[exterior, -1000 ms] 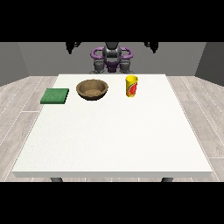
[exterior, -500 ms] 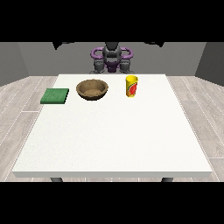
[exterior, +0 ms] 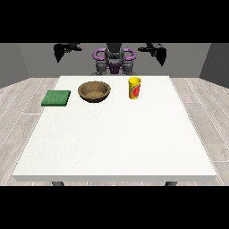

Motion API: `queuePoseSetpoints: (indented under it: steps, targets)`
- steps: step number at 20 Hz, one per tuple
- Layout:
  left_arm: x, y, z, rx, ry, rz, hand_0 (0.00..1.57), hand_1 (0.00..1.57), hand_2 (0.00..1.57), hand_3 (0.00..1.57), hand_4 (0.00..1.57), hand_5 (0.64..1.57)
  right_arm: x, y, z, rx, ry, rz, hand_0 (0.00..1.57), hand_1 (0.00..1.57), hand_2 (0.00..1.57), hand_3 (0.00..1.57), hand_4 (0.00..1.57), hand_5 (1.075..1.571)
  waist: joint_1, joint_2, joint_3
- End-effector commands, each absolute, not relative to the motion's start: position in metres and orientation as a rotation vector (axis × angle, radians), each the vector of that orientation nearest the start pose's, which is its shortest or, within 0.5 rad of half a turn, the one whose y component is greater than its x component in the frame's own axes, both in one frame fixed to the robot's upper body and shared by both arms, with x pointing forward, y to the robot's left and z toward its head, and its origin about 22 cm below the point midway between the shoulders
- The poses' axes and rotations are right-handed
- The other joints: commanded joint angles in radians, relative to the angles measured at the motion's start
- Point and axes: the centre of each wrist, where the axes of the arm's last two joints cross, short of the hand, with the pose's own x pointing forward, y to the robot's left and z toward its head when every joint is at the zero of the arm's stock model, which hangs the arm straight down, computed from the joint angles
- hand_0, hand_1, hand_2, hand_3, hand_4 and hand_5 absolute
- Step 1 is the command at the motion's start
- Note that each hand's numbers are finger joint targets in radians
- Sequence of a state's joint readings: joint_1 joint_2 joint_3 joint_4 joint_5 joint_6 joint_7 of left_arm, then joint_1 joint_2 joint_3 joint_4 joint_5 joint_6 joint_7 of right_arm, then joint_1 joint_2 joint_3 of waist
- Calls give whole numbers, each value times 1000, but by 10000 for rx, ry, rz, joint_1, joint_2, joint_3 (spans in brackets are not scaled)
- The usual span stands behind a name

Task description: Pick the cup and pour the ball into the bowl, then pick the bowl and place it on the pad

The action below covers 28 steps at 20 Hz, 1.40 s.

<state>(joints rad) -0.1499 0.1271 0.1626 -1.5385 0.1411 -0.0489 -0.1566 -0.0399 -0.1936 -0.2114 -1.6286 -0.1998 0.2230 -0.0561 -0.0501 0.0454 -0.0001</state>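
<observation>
On the white surface (exterior: 116,134): yellow cup (exterior: 134,88) upright, just right of wooden bowl (exterior: 94,91); green pad (exterior: 56,98) at left. Robot hand at view's left (exterior: 58,52) and at view's right (exterior: 161,55) raised, holding nothing; finger spread cannot be told.

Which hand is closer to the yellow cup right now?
Left. The hand at the view's right hangs above and beside the yellow cup; the hand at the view's left is beyond the brown bowl.

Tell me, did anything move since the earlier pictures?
Only the hands, which came down. The hand at the view's left and the hand at the view's right hang out to the robot's sides, holding nothing. The cup, bowl and pad stayed put on the table.
</observation>
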Motion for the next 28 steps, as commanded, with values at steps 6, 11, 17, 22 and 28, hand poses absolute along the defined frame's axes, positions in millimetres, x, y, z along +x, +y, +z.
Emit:
queuePoseSetpoints:
  steps: [6, 11, 17, 22, 28]
  targets:
    - [303, 250, -11, 653, -19639, 939, 0, 0, 0, 0, 0, 1519, 270, -312, 55, 319, -18803, 971, 0, 0, 0, 0, 0, 1571, -458, 1558, -4]
    - [308, 229, -41, 1375, -20059, 1206, 0, 0, 0, 0, 0, 1528, 270, -316, 50, 816, -19246, 1383, 0, 0, 0, 0, 0, 1570, -915, 2109, -5]
    - [293, 233, -82, 1099, -19160, 548, 0, 0, 0, 0, 0, 1518, 250, -346, 10, 589, -18412, 866, 0, 0, 0, 0, 0, 1570, -622, 1416, 1]
    - [335, 242, -67, 1759, -19961, 1187, 0, 0, 0, 0, 0, 1520, 280, -333, 50, 1020, -19201, 1194, 0, 0, 0, 0, 0, 1571, -1028, 2244, -7]
    - [349, 253, -64, 1617, -20267, 1370, 0, 0, 0, 0, 0, 1526, 286, -320, 54, 855, -19751, 1353, 0, 0, 0, 0, 0, 1571, -1058, 2891, -8]
